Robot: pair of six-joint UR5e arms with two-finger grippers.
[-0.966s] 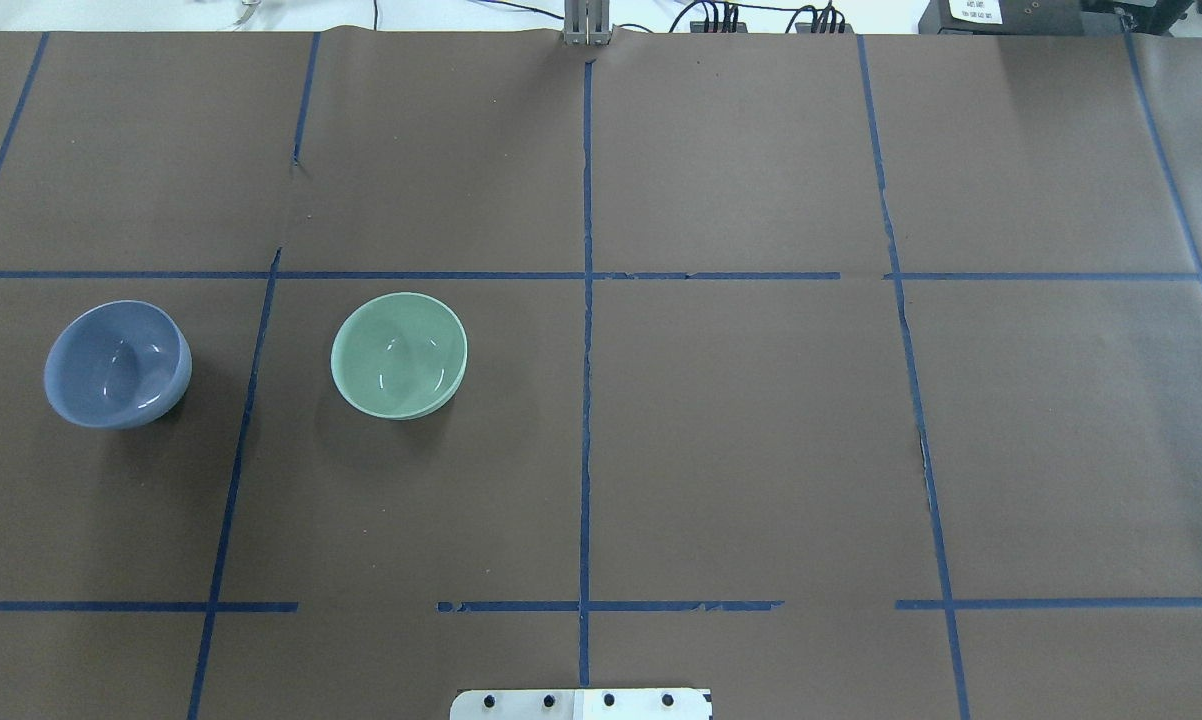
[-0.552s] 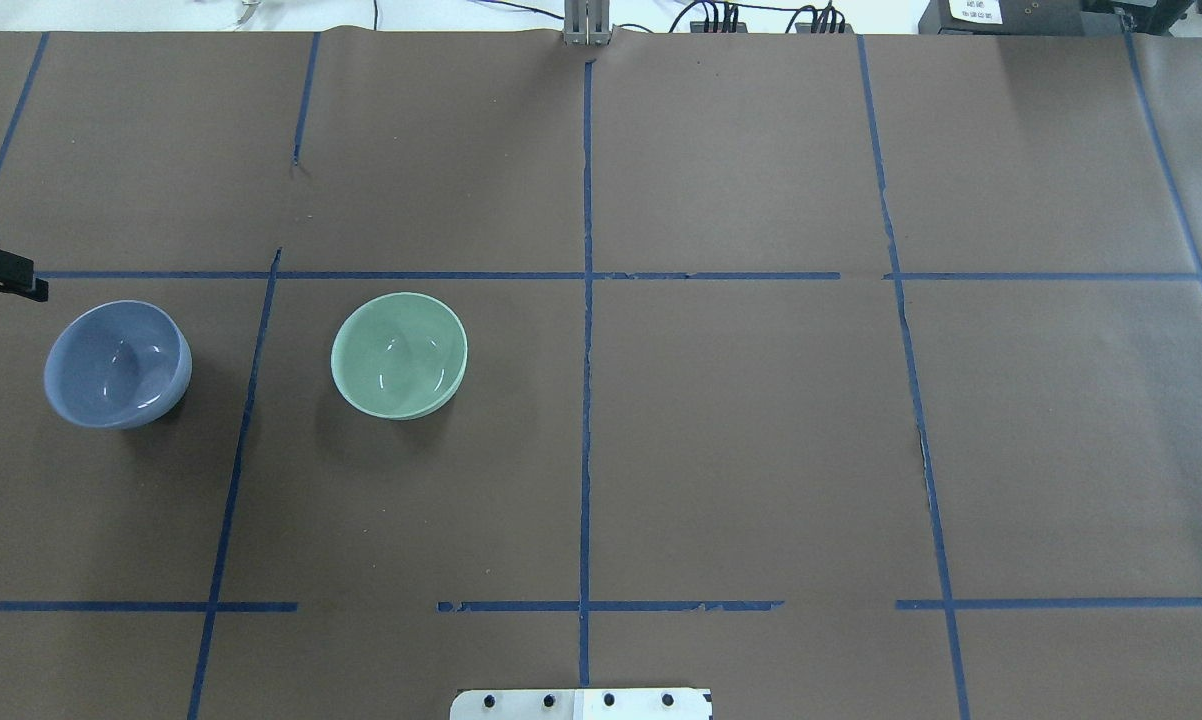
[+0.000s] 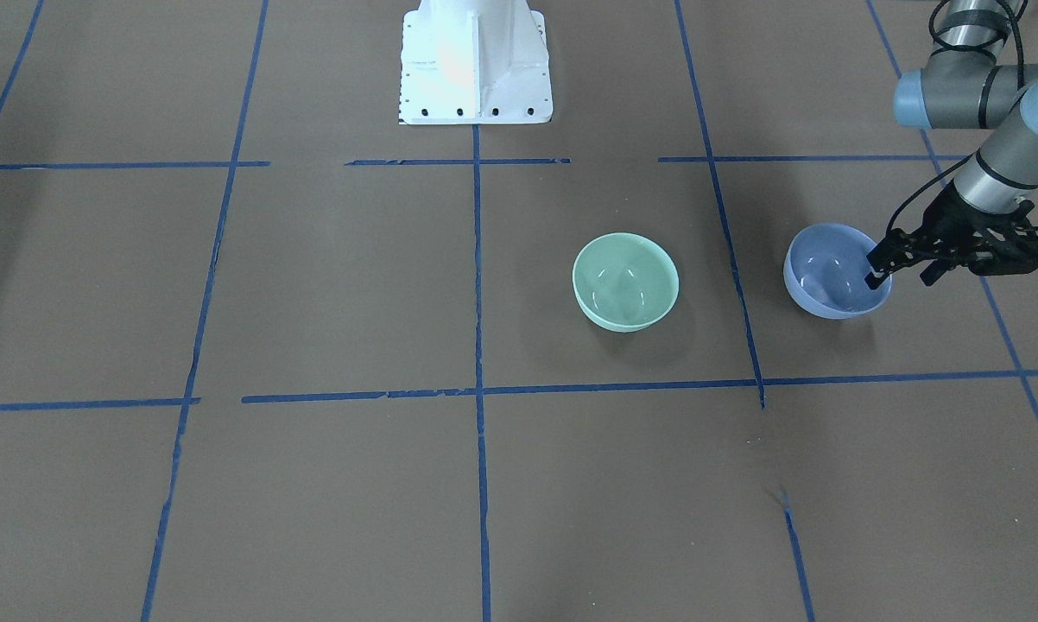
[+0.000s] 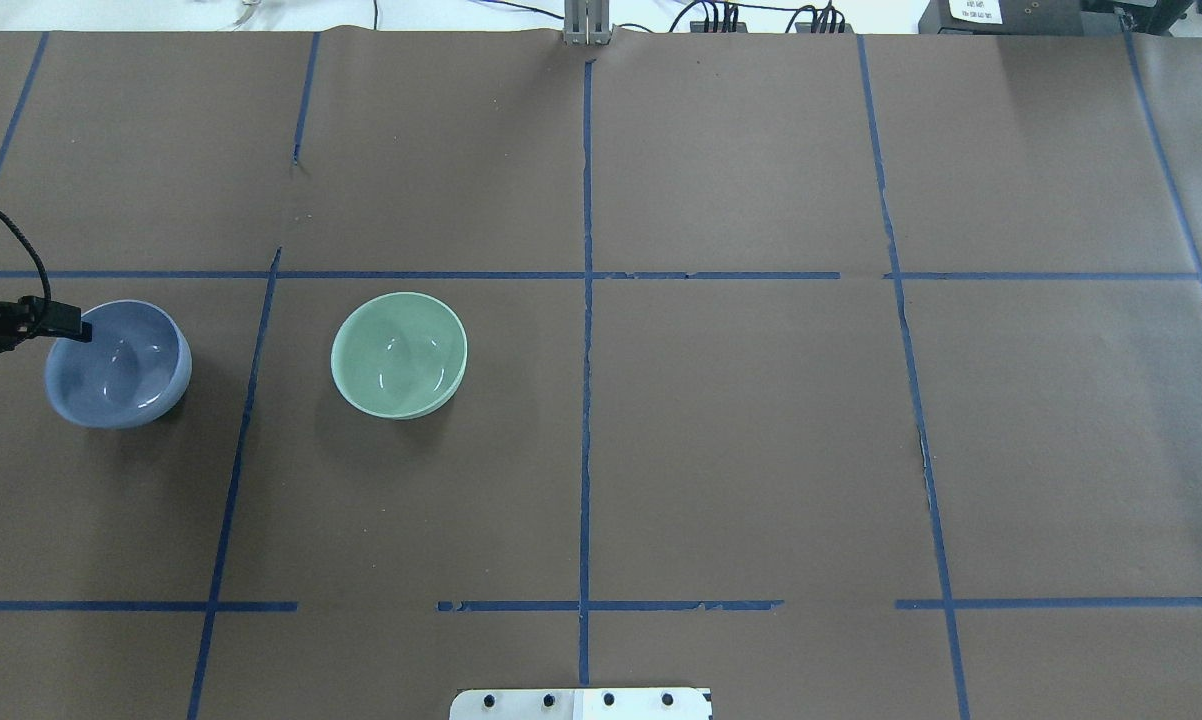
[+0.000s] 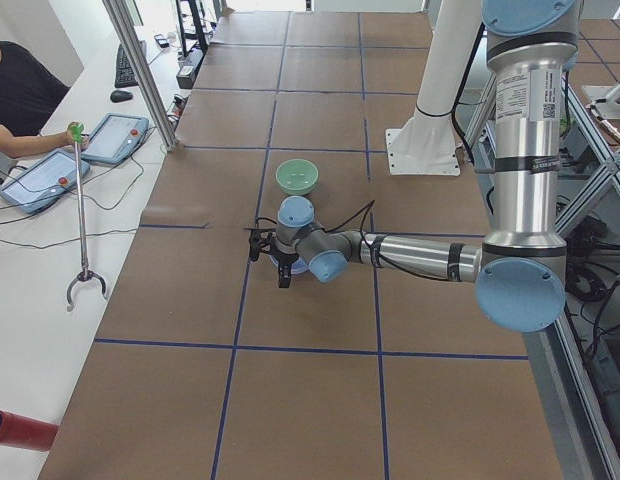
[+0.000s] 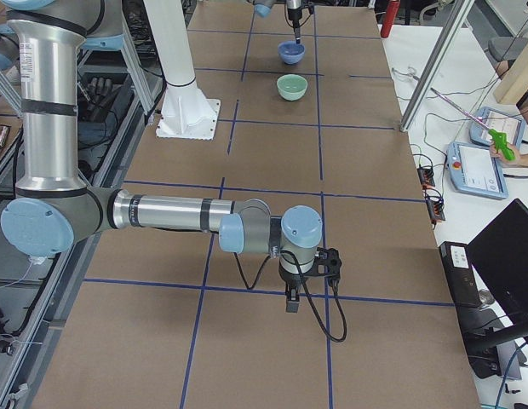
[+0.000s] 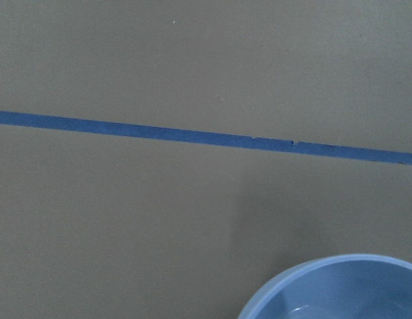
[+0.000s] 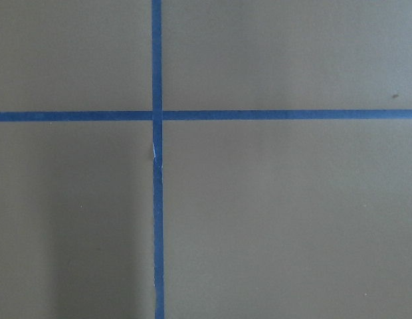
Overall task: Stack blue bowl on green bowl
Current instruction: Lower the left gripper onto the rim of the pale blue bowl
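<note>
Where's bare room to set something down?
The table is bare between blue bowl and green bowl, and broadly to the robot's right of the green bowl. Crowded only at the blue bowl's outer rim, where the left gripper is.

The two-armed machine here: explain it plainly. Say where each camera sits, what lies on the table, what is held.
It is a robot with two arms, each ending in a two-finger gripper. One camera faces it, one looks over its shoulders, two stand at either end, one rides each wrist. On the brown table sit a blue bowl and a green bowl, apart. The left gripper is open at the blue bowl's rim and holds nothing. The right gripper hangs far from both and holds nothing; whether it is open or closed is unclear.
</note>
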